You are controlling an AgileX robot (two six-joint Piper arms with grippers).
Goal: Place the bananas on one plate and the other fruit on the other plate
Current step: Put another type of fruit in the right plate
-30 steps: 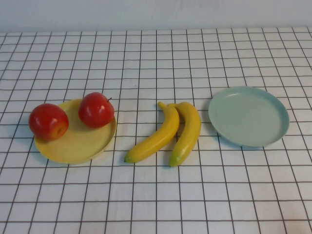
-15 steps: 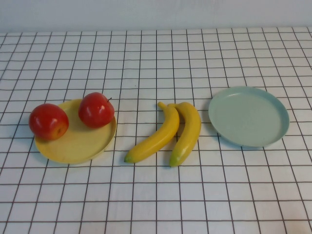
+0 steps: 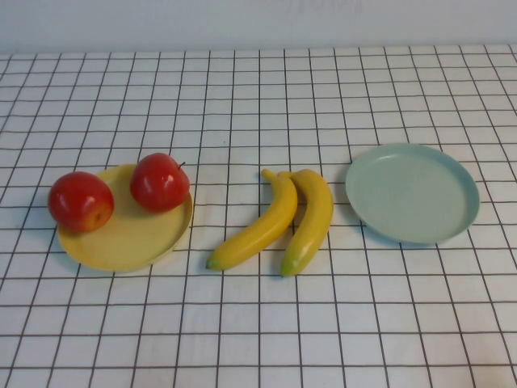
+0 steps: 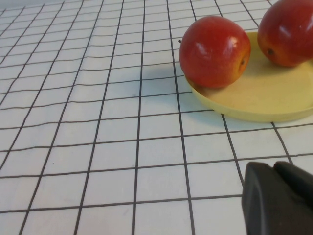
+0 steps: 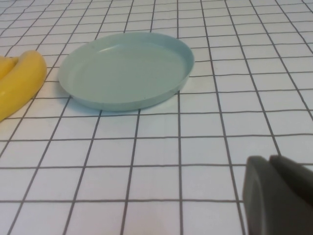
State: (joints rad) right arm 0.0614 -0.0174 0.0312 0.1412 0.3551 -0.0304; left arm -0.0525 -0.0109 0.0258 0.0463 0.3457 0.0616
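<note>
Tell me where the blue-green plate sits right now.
In the high view the blue-green plate lies empty on the robot's right side of the table, just right of the two bananas, far across from the yellow plate.

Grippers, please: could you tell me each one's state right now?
Left gripper: shut, empty, near the yellow plate.
Right gripper: shut, empty, near the blue-green plate.

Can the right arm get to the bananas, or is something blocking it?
Probably yes. The bananas lie bare on the checked cloth, beside the empty blue-green plate, nothing over them. The right gripper is shut, low near that plate; the left gripper, shut, sits by the yellow plate.
</note>
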